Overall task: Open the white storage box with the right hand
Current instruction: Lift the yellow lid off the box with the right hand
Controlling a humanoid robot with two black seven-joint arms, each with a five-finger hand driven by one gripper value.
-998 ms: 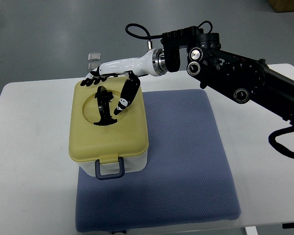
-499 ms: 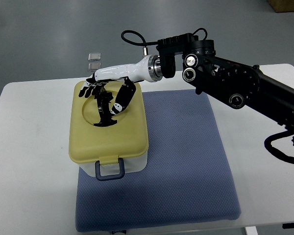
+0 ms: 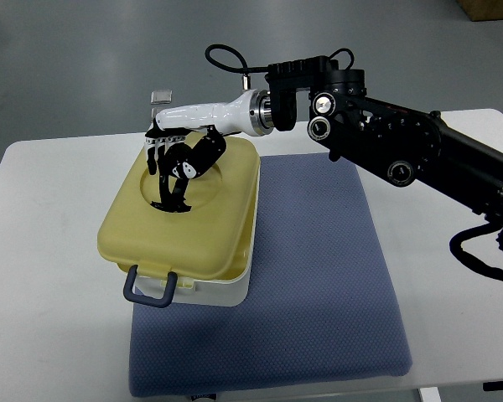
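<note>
No legible text, labels, brands or numbers anywhere in the top view. Box lid (image 3: 184, 222), arm (image 3: 402, 151) and mat (image 3: 318, 276) carry no readable marking. Small grey item (image 3: 161, 98) on the floor beyond the table is too small to read

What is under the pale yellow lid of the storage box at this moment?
Under the pale yellow plastic lid, lifted and tilted by the right hand, only the white box rim shows at the front right. The lid covers the box's interior, so its contents cannot be seen.
</note>
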